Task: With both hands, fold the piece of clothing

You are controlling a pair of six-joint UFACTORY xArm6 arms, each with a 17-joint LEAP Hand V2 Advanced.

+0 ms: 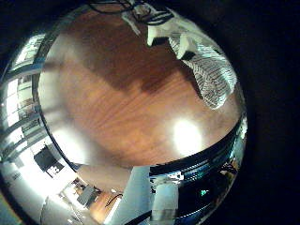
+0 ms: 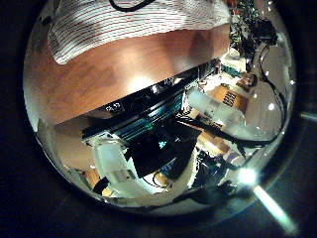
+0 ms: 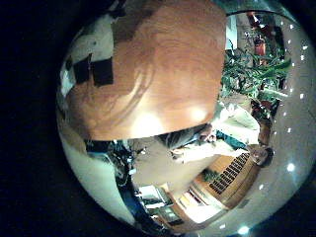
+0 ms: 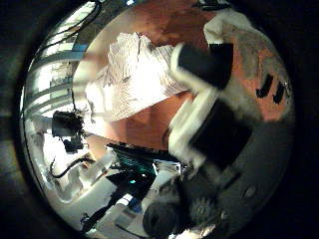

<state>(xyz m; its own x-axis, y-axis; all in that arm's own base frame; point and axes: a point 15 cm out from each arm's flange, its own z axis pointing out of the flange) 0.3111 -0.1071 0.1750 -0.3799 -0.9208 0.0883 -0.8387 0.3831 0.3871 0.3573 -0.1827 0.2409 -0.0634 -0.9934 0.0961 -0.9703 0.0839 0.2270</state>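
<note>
Closest to us, the right hand (image 4: 214, 110) shows blocky black-and-white fingers (image 4: 204, 65) relaxed, holding nothing, beside the crumpled, thin-striped shirt (image 4: 135, 70) lying on the smooth wooden table (image 1: 122, 94); left fingers are at the shirt.

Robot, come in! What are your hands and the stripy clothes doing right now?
Right hand open above table. Left hand: fingers at the striped garment. Striped garment lies rumpled on wooden table, unheld. Nothing blocking.

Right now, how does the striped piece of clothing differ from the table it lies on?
The piece of clothing is striped and rumpled; the table shows wood grain and lies flat. The clothing looks dull, while the table shines with glare. The clothing covers only part of the table. They share little beyond touching.
</note>
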